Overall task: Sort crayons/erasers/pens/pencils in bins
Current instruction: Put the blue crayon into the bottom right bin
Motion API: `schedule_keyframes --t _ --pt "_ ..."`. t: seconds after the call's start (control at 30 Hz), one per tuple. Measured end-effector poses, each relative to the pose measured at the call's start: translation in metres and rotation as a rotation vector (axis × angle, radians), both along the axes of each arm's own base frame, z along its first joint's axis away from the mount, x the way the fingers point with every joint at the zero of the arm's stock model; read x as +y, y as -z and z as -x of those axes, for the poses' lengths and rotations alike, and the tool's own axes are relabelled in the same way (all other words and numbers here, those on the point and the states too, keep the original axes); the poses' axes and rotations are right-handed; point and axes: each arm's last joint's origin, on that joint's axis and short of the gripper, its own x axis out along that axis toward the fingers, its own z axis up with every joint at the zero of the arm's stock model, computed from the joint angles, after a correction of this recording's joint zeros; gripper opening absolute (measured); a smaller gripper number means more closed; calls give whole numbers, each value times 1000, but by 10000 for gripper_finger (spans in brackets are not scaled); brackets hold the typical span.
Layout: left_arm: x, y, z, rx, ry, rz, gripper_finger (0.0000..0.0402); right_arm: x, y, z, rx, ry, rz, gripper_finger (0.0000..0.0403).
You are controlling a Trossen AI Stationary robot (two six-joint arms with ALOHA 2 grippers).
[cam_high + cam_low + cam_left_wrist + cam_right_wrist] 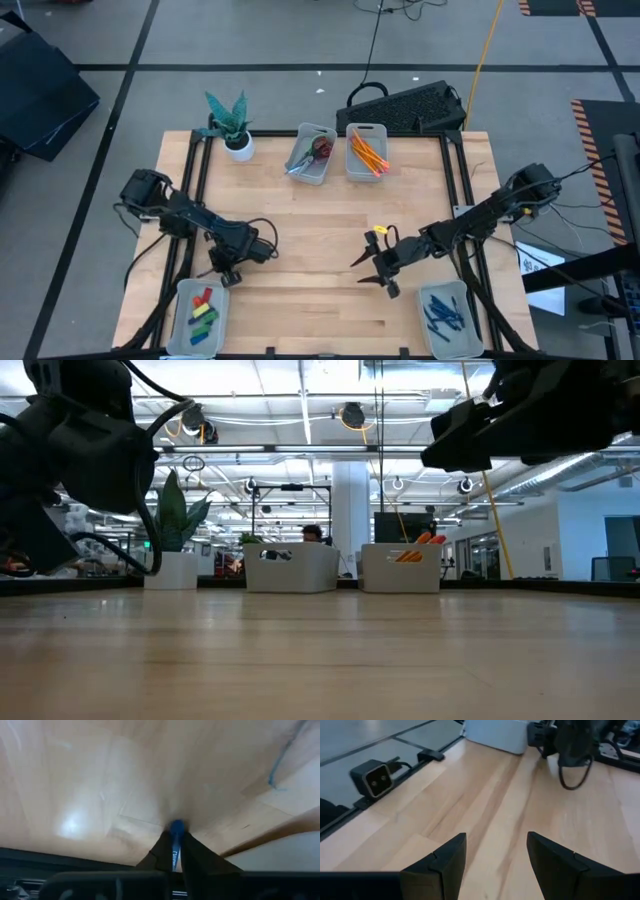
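Note:
My left gripper (228,270) hangs over the table's near left, just beyond a bin (203,338) holding red, green, yellow and blue erasers (203,310). It is shut on a thin blue stick with white print, a crayon (176,837) by its look. My right gripper (368,267) stands open and empty at the near middle, left of a bin (447,292) of dark blue pens (443,315). At the far edge, orange pencils (366,152) lie in one bin (366,129). The bin (318,130) beside it holds grey and dark red things. My left gripper pinches the blue crayon between its two fingertips (192,851). The crayon lies along the fingers, and its blue end (176,826) sticks out past them toward the tabletop. Whether that end touches the wood I cannot tell.
A potted plant (232,125) stands at the far left and a black bag or case lies beyond the far edge. Something small and yellow (380,232) shows just beyond my right gripper. Bare wood (310,225) spans the table's middle between the arms.

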Motion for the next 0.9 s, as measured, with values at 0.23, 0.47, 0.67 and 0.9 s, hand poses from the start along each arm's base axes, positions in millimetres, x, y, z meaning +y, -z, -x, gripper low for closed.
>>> schedule_keyframes --t 0.23,0.47,0.67,0.9 --pt "2 -3 0 27 14 -50 35 -11 -10 7 26 59 26 201" --pt "4 -19 -25 -102 76 -149 9 -26 -23 27 105 207 128 201" --pt "5 -44 -72 -412 89 -260 26 -33 -26 30 122 264 101 201" --pt "-2 -59 -118 -884 80 -303 12 -35 -26 29 134 306 43 201"
